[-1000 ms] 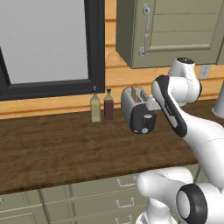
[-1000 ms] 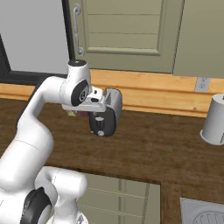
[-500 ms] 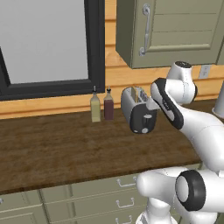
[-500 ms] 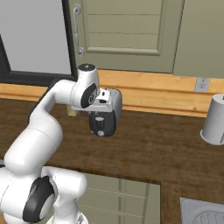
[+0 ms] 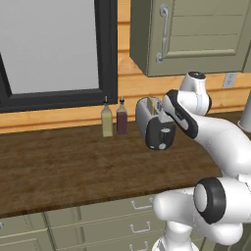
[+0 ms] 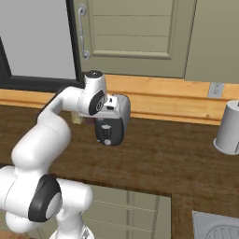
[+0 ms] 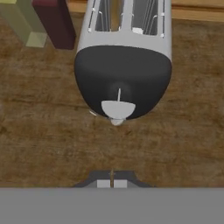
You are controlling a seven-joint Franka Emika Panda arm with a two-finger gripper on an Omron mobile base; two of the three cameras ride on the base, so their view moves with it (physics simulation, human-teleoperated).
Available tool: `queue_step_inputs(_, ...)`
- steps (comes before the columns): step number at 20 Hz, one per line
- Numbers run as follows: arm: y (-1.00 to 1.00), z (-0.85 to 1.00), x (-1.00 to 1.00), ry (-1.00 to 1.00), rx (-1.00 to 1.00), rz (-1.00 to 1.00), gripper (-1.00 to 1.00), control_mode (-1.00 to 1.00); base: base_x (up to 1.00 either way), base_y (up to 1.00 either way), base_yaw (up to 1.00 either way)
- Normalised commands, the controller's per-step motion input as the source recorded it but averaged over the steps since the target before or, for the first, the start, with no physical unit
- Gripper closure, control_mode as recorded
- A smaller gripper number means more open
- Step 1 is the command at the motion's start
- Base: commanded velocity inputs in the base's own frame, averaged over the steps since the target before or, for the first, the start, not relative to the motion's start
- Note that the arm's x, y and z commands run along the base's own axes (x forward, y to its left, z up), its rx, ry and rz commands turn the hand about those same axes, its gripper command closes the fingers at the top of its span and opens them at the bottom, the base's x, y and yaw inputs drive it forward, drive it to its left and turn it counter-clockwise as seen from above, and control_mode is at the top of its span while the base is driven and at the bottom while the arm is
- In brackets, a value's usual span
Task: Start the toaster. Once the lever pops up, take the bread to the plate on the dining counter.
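The small silver-white boxy toaster [image 7: 122, 57] with its dark rounded end panel stood on the dark brown wood-grain tabletop [image 5: 63, 166], toward the back edge below the wooden wall strip. In the hand view it lay straight ahead of the claw [image 7: 112, 180], dark end facing the camera, a strip of bare wood separating the two. The claw's two dark tips sat pressed together with barely a seam showing between them, gripping nothing. The round grey knob [image 7: 117, 109] showed low on the dark panel, with a thin pale lever line above it.

There was one toaster with two long slots [image 7: 127, 15] on top, seen from above in the hand view; whether bread sat inside them I could not tell. Two small bottles stood side by side just beside the toaster toward the window: one olive-yellow bottle [image 5: 106, 121] and one dark red bottle [image 5: 121, 119].

The left base view showed both bottles clearly, along with the dark-framed window [image 5: 54, 49] and a grey-green cupboard door [image 5: 196, 34], while the white arm [image 5: 196, 112] covered the toaster's far side. The right base view hid the bottles almost wholly behind the arm and showed one pale grey cylindrical canister [image 6: 229, 128] near the tabletop's back edge, well apart from the toaster [image 6: 112, 122].
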Motion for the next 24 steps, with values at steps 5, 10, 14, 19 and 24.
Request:
queue_step_inputs(5, 0.0, -0.22, 0.19, 0.0, 0.0, 0.0, 1.0, -1.0, 0.0, 0.0, 0.0)
queue_step_inputs(10, 0.01, -0.31, 0.14, 0.0, 0.0, 0.0, 1.0, -1.0, 0.0, 0.0, 0.0)
queue_step_inputs(14, 0.0, -0.31, 0.24, 0.0, 0.01, 0.0, 1.0, -1.0, 0.0, 0.0, 0.0)
queue_step_inputs(19, 0.0, -0.23, 0.35, 0.0, 0.03, 0.0, 1.0, -1.0, 0.0, 0.0, 0.0)
queue_step_inputs(24, 0.0, -0.27, 0.31, 0.02, 0.05, 0.0, 1.0, -1.0, 0.0, 0.0, 0.0)
